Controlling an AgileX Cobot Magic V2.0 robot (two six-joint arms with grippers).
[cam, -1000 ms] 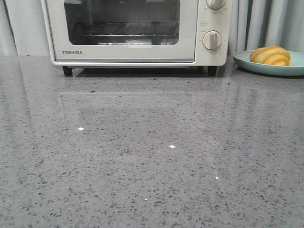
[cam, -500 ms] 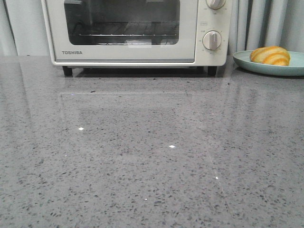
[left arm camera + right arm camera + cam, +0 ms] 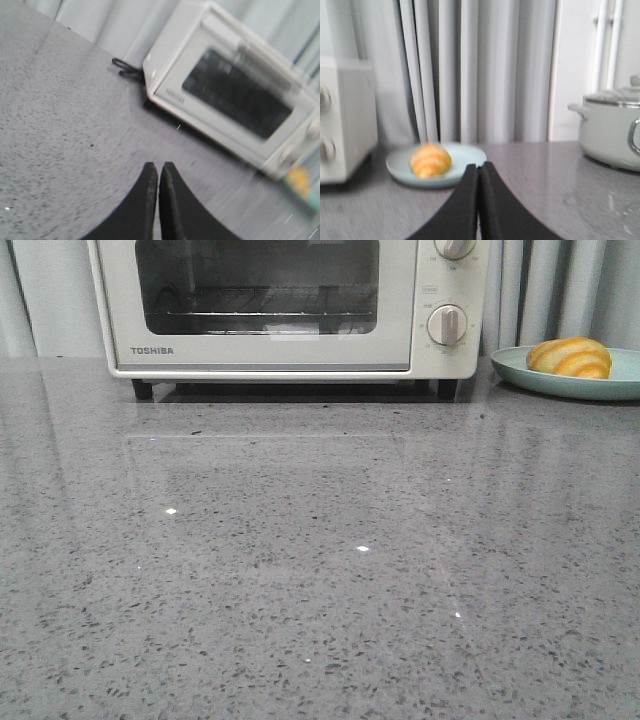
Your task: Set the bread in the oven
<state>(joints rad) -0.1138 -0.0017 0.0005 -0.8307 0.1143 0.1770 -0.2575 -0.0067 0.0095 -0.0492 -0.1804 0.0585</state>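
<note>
The bread [image 3: 570, 357], golden-orange with cream stripes, lies on a pale green plate [image 3: 520, 371] at the back right, beside the oven. It also shows in the right wrist view [image 3: 430, 160]. The cream-white Toshiba oven [image 3: 290, 305] stands at the back of the counter with its glass door closed; it also shows in the left wrist view [image 3: 225, 90]. My left gripper [image 3: 159, 167] is shut and empty above the counter, short of the oven. My right gripper [image 3: 480, 167] is shut and empty, well short of the plate [image 3: 465, 160]. Neither gripper shows in the front view.
A grey speckled counter [image 3: 320, 560] fills the front view. A pale green lidded pot [image 3: 612, 132] stands to the right of the plate. Grey curtains [image 3: 470, 70] hang behind. A black cord [image 3: 125, 70] lies beside the oven's left side.
Nothing has moved on the counter in the front view; only the dark reflection in the oven's glass door has changed slightly.
</note>
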